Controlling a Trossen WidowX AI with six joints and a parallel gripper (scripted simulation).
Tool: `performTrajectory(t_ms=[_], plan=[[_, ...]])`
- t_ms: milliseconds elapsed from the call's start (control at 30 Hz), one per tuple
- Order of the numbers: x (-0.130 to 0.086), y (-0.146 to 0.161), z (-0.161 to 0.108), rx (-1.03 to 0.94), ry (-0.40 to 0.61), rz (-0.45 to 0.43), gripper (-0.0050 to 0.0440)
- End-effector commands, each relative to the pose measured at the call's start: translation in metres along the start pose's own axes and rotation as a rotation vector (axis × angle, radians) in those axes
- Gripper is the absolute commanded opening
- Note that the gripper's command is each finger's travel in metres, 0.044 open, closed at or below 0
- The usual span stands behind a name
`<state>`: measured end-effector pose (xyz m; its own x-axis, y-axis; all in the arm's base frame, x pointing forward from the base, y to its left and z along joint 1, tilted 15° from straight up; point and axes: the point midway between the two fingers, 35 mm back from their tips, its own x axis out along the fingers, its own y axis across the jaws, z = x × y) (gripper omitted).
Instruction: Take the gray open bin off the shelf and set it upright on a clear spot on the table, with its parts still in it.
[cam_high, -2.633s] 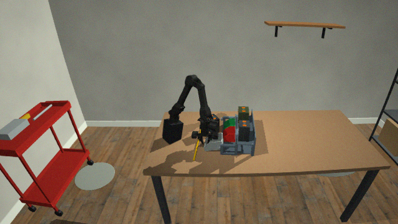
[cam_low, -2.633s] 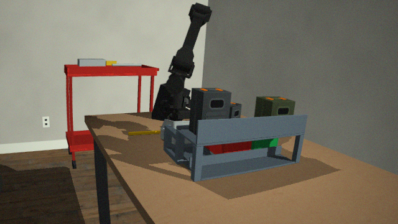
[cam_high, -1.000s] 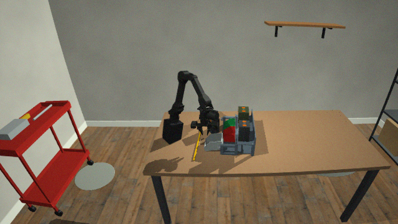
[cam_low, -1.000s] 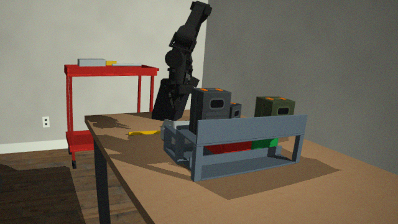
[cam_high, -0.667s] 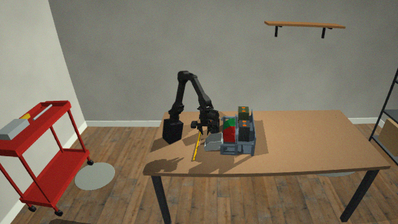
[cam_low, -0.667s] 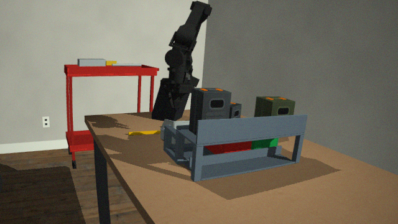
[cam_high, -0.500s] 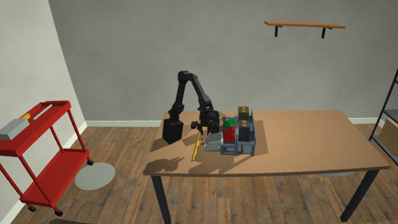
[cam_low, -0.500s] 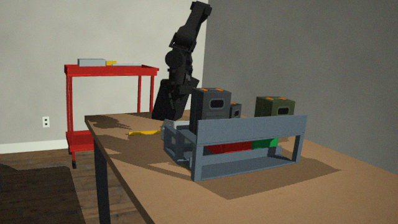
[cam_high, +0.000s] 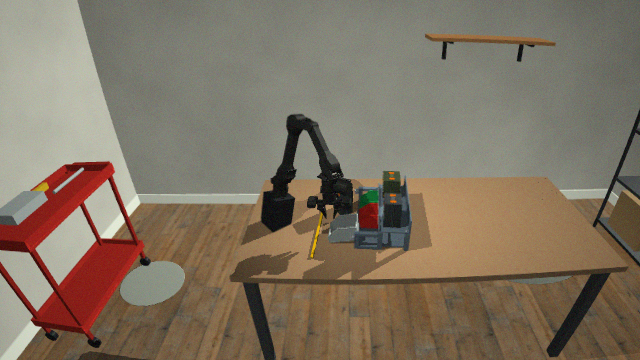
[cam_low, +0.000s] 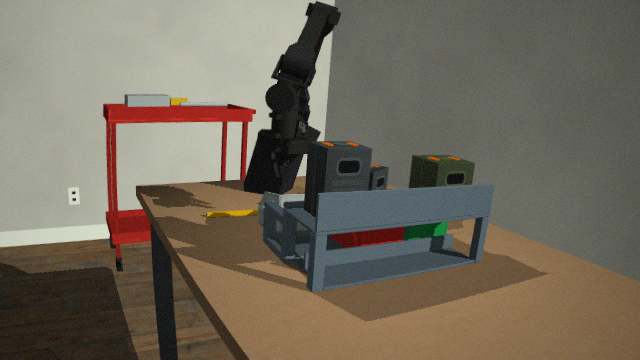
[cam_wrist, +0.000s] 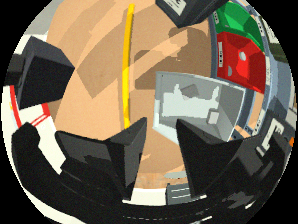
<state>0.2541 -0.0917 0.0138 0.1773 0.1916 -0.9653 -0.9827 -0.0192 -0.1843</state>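
The gray open bin (cam_high: 344, 228), pale, shallow and open-topped, sits at the left end of the blue shelf (cam_high: 383, 239), on the table (cam_high: 500, 235). The gripper (cam_wrist: 161, 151) hangs above the bin's near edge, fingers partly apart, gripping nothing.

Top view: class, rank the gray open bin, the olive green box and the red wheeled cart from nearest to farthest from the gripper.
1. Gray open bin, just below the gripper.
2. Olive green box, on the shelf's far end, to the right.
3. Red wheeled cart, on the floor, far left.
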Motion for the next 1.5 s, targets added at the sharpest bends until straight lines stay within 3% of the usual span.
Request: performTrajectory(t_ms=[0,1467], plan=[[-0.0017,-0.0032,-0.0007,0.001,0.007,-0.015,0.015],[-0.0027,-0.0103,-0.0007,-0.003,0.008,-0.015,0.015]])
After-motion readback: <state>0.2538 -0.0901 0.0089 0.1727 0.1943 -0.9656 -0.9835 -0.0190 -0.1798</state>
